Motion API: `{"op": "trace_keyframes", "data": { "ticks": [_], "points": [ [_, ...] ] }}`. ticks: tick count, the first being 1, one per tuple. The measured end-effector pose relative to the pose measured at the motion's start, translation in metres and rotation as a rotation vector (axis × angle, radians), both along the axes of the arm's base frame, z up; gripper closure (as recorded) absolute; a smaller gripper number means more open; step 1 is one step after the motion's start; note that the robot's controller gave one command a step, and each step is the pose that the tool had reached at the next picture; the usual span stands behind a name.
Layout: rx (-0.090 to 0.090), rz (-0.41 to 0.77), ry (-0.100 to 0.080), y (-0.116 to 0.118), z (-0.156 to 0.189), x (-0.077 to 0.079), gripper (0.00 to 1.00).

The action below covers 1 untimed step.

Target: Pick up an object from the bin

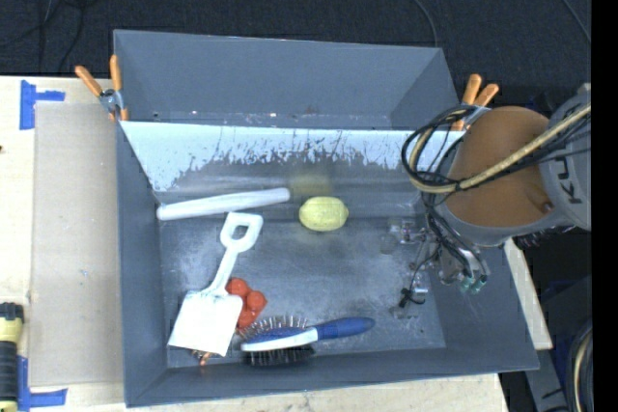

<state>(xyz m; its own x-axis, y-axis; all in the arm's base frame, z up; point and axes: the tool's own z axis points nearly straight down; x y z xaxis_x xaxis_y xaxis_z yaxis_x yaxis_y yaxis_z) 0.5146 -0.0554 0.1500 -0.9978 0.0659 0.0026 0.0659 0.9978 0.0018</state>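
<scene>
Closest to the front edge of the bin [290, 101] lies a hairbrush [299, 338], flat on the floor and roughly parallel to that edge. Its dark bristle head is toward the front-left corner, and its white and blue handle points toward the right wall.

Just left of it, a white plastic scoop [210, 315] rests with its blade by the front-left corner and its looped handle slanting up toward the middle of the bin. A few small red pieces [248, 297] are tucked between the scoop's blade and the bristle head, touching both as far as I can tell.

Farther back and to the right, the pincer [415, 292] hangs low over a bare grey patch of floor near the right wall. It is apart from every loose thing, and the blue end of the hairbrush handle is the nearest to it. Whether it is released or clenched I cannot tell.

Above it sit the arm's orange cover [497, 174] and looping dark cables [435, 154].

Beyond the middle of the floor rests a pale yellow-green ball [323, 213]. To its left, a long white rod [222, 204] lies along the foot of the back wall.
</scene>
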Motion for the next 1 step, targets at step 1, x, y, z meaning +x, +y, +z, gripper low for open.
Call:
{"op": "trace_keyframes", "data": {
  "ticks": [1],
  "points": [
    [0.000,0.151,-0.002,0.0507,-0.0573,-0.0210,0.00]
  ]
}}
